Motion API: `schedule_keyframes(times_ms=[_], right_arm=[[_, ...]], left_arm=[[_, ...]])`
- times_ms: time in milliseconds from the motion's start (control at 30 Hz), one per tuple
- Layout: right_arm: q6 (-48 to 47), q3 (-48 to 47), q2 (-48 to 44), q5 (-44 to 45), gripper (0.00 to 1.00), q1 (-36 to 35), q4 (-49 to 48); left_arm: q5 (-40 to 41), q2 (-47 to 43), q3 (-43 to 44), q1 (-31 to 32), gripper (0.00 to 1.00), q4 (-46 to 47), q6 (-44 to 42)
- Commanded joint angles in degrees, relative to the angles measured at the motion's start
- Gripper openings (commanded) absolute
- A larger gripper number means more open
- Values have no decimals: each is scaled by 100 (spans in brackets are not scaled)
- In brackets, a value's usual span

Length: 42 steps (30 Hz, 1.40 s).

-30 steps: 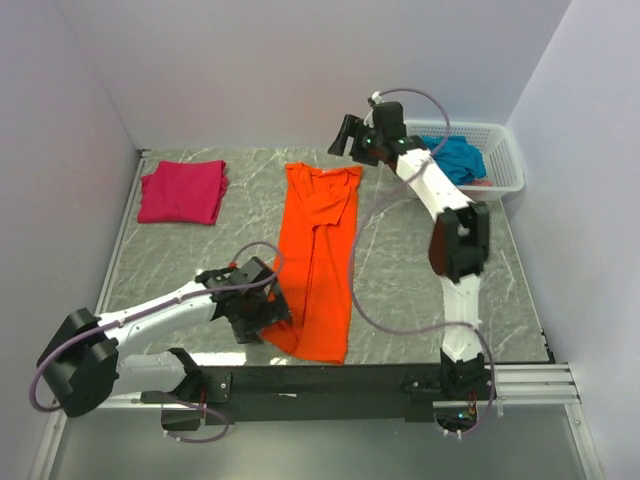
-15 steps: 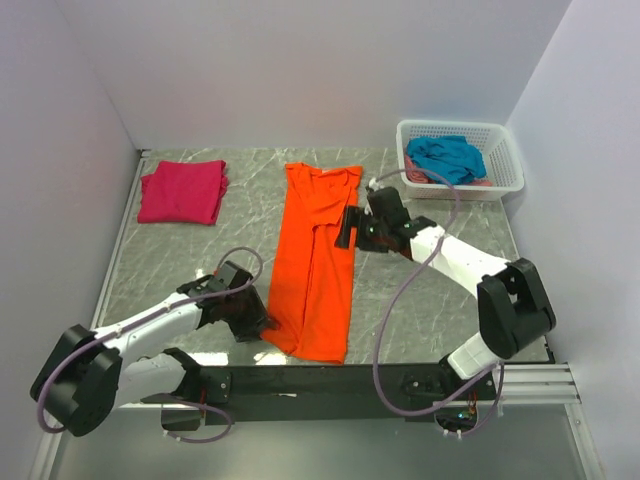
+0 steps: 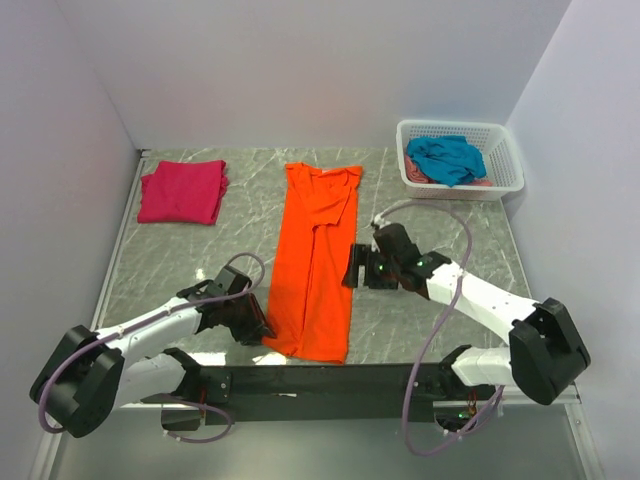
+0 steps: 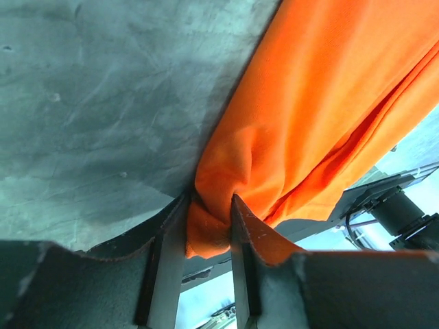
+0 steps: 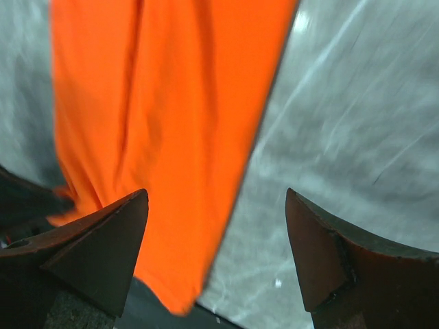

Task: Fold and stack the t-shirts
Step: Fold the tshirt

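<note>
At the near edge of the table (image 3: 180, 265), your left gripper (image 4: 209, 229) has its jaws pinching a bunched fold at the near left corner of the orange t-shirt (image 3: 315, 260). That shirt lies folded lengthwise in a long narrow strip down the middle of the marble-patterned top, with its collar at the far end and its hem close to the arms' bases. Your right gripper (image 5: 216, 202) sits just right of the strip's right edge, about halfway along it, jaws spread wide and gripping nothing. Its wrist view shows orange cloth toward the left finger and bare table toward the right one. Far left, the magenta-pink t-shirt (image 3: 182, 191) lies folded flat. Far right, the teal-blue t-shirt (image 3: 445, 158) is crumpled inside the white basket (image 3: 505, 165).
</note>
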<state>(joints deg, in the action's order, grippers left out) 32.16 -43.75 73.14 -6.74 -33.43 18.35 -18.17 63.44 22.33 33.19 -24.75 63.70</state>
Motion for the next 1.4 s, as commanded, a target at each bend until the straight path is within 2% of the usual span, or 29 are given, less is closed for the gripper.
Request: schedule_keyframes(times_ms=[0,100,200,233,267,433,600,700,833,1000,1100,1133,1167,1200,1233,1333,1367], right_arm=[[176,410,-282,-344,87,-295,55],[273,691,-502,-424,86,-708,125],[317,894,-757,-433,84,-1138,248],[317,990,-810,-451,84,-1340,266],[308,1052,-863,-520,83,-1472,213],[299,1158,-714,-635,80,-2219,-15],[457,973,-416,-118,78,-2896,292],[510,991,-249,-108,77,-3125,275],[449,842,15,40,75,-3380,318],[458,736,244,103,70,-3547,292],[475,657,323,217,58,-3548,476],[501,639,306,261,50,-3556,529],[510,639,271,313,46,-3565,538],[536,648,253,340,30,-3556,521],[545,639,236,358,23,-3565,477],[502,482,209,436,12,-3556,555],[475,429,200,480,11,-3565,608]], left_arm=[[473,-7,-211,3,36,-592,-95],[438,-16,-264,3,35,-592,-95],[297,-51,-378,3,28,-531,-60],[271,-95,-404,3,15,-539,-34],[253,-104,-474,3,12,-548,-7],[68,-297,-677,3,10,-469,133],[25,-446,-721,3,9,-452,239],[16,-499,-712,12,9,-443,257],[25,-377,-791,12,1,-373,257],[-55,-297,-791,12,1,-293,265],[-46,-350,-721,12,1,-355,257],[-46,-385,-686,12,1,-407,248],[-55,-402,-634,12,1,-408,231],[-46,-429,-616,12,1,-408,204],[-11,-472,-607,12,1,-408,187],[-80,-447,-502,12,1,-390,116],[-90,-412,-345,12,1,-399,81]])
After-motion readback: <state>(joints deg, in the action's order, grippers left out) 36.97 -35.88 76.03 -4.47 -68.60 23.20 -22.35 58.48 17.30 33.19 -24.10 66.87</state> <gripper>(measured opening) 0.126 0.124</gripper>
